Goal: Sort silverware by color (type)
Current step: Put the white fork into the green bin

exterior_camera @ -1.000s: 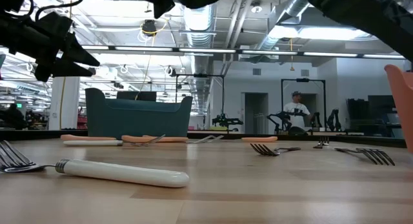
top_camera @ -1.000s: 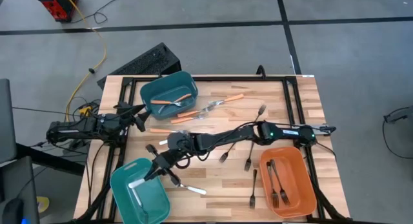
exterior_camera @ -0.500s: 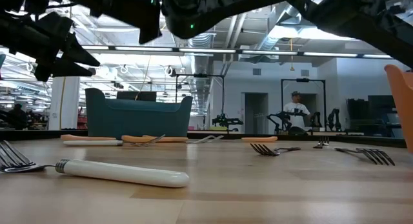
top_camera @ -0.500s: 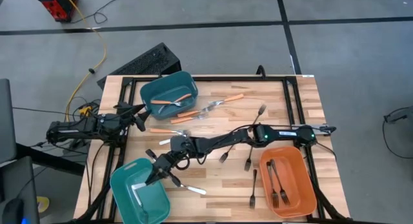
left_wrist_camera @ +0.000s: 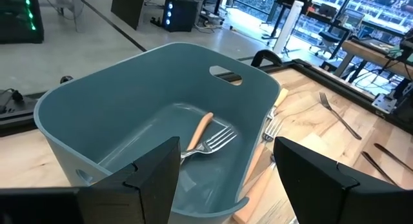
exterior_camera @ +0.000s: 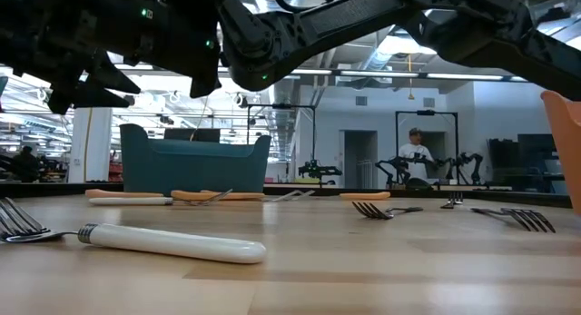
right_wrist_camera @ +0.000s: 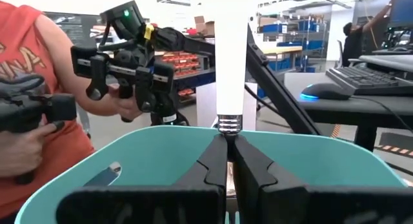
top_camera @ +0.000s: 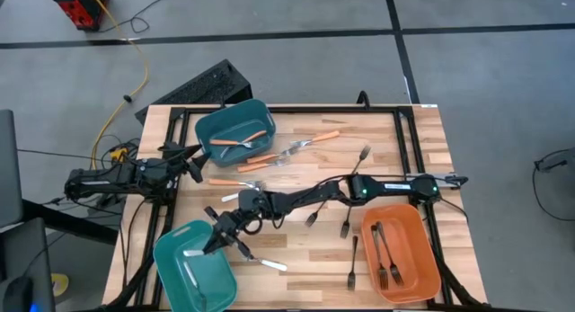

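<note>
Right gripper (right_wrist_camera: 227,161): jaws closed on white-handled fork (right_wrist_camera: 230,62).
Fork axis: across fingers, handle upward, over teal bin (right_wrist_camera: 335,161).
Left gripper (left_wrist_camera: 226,179): jaws apart, empty.

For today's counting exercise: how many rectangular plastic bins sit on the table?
3. High view: teal rectangular plastic bin upper left, second teal bin lower left, orange bin lower right.

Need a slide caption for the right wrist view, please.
Right gripper shut on a white-handled fork, held above the near teal bin.
</note>
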`<state>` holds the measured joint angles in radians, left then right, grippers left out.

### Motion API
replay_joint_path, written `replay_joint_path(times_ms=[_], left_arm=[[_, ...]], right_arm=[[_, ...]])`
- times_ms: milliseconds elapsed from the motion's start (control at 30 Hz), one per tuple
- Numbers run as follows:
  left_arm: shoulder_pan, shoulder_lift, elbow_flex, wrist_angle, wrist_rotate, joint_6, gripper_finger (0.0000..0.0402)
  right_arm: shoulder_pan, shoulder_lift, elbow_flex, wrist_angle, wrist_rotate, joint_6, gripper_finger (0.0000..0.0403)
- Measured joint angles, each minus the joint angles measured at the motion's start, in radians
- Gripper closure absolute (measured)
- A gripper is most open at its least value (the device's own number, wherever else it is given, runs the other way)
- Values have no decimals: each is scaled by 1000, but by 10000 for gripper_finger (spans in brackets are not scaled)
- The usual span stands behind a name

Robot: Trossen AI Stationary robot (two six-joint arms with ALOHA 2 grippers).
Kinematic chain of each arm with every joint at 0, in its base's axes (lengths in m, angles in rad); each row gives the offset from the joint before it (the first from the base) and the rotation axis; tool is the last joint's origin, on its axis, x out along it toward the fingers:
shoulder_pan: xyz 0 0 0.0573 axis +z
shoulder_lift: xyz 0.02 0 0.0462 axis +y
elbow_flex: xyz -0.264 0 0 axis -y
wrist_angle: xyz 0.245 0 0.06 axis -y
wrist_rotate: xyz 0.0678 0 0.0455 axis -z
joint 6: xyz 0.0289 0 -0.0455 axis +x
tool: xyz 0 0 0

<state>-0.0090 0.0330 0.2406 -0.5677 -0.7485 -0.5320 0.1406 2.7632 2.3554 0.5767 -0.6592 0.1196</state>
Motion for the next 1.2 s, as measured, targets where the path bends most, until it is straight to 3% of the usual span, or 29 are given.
replay_joint_path(times_ms=[1200], left_arm=[[0, 0, 0, 0, -1, -5, 167]], right_arm=[[-4, 39, 1, 11, 86, 41, 362]])
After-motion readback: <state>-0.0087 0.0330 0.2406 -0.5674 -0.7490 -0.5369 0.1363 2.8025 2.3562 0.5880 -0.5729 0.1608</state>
